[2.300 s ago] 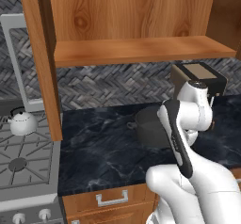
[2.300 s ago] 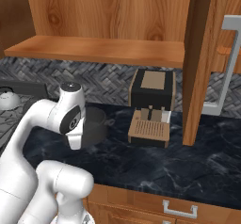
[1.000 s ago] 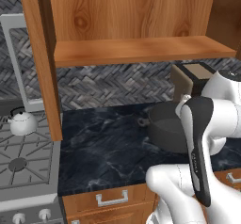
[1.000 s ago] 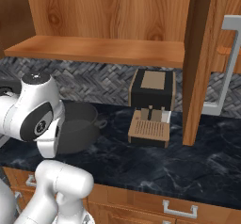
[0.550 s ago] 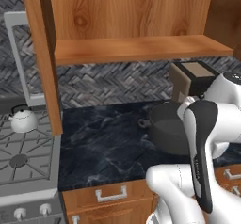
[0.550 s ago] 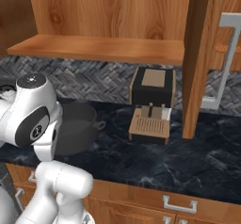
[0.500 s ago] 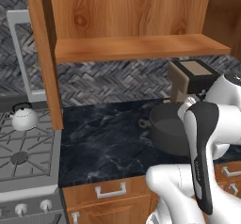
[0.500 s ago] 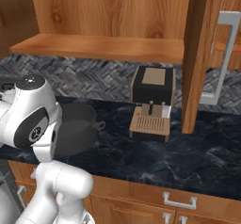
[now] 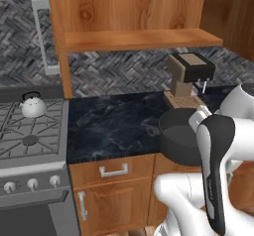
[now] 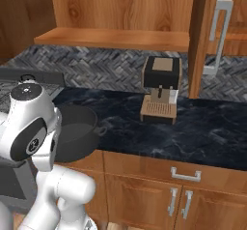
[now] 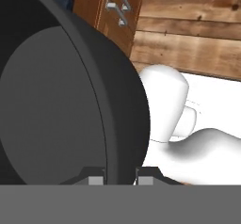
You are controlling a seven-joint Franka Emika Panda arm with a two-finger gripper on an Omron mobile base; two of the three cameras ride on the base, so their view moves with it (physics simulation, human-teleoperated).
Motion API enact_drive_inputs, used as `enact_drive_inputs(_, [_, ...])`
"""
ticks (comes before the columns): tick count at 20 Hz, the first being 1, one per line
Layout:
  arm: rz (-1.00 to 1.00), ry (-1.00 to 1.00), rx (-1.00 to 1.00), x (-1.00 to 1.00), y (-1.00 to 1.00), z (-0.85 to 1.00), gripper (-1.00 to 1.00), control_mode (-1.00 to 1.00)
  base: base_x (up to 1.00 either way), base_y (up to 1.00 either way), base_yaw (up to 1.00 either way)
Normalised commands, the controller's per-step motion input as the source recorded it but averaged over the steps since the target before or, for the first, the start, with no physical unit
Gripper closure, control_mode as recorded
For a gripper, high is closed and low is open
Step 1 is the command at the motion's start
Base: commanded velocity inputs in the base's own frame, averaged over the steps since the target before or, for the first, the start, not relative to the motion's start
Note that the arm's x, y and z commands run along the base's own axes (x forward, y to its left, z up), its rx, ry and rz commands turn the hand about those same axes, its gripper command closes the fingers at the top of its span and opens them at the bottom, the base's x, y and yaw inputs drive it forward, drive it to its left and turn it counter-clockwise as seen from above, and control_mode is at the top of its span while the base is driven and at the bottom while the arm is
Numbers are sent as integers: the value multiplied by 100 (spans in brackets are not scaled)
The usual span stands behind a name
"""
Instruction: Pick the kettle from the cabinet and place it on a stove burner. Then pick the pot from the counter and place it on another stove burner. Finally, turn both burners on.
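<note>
The dark grey pot (image 9: 177, 140) hangs in front of the black counter (image 9: 114, 126), past its front edge, beside my white arm; it also shows as pot (image 10: 76, 126). In the hand view my gripper (image 11: 121, 180) is shut on the pot's rim (image 11: 117, 124), one fingertip inside the wall and one outside. The small silvery kettle (image 9: 33, 106) stands on the back right burner of the grey stove (image 9: 25, 148). The front burner (image 9: 30, 140) beside it is bare. The wooden cabinet shelf (image 9: 139, 39) above is empty.
A black and tan coffee machine (image 9: 190, 76) stands at the back of the counter; it shows as coffee machine (image 10: 161, 90) too. The open cabinet door (image 9: 55, 36) hangs above the stove's right edge. Round knobs (image 9: 20, 185) line the stove front. Wooden drawers (image 10: 183, 176) sit below.
The whole picture has widened as the base backs away from the counter, bringing more of the stove into view. The pot, on the counter at first, now rides off it in the shut gripper.
</note>
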Motion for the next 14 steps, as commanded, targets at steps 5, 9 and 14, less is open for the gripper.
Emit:
enact_drive_inputs(5, [0, 0, 0, 0, 0, 0, 100, 100, -45, 59, -5])
enact_drive_inputs(9, [0, 0, 0, 0, 0, 0, 100, 100, -41, 65, -7])
enact_drive_inputs(14, [0, 0, 0, 0, 0, 0, 100, 100, -41, 66, -9])
